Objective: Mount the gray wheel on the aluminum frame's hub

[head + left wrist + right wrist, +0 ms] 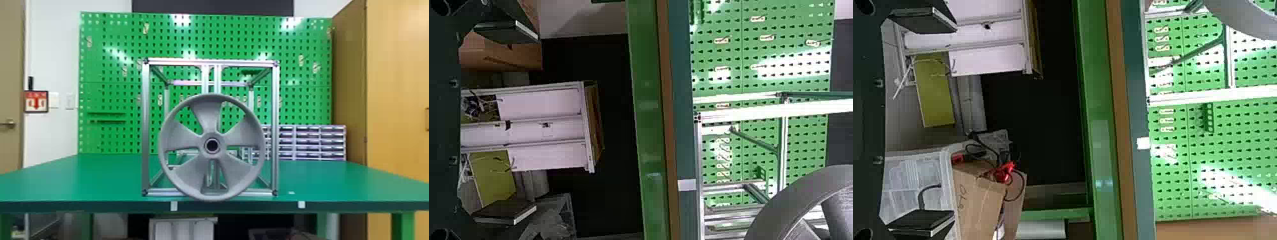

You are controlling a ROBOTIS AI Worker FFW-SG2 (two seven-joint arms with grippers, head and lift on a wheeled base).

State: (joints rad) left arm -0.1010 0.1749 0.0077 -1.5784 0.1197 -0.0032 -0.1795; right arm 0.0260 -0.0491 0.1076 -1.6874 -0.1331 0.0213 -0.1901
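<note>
The gray wheel [222, 145] stands upright across the front of the aluminum frame [146, 127], at the front edge of the green surface [105, 178], near the middle of that edge. With neither gripper holding it and its rim apparently clear of the surface, mounting looks mostly or fully done. Whether it is pushed fully home on the hub, I cannot tell. Both the left gripper [536, 122] and right gripper [955, 121] are empty, fingers spread wide; at most, a seating check seems left.
</note>
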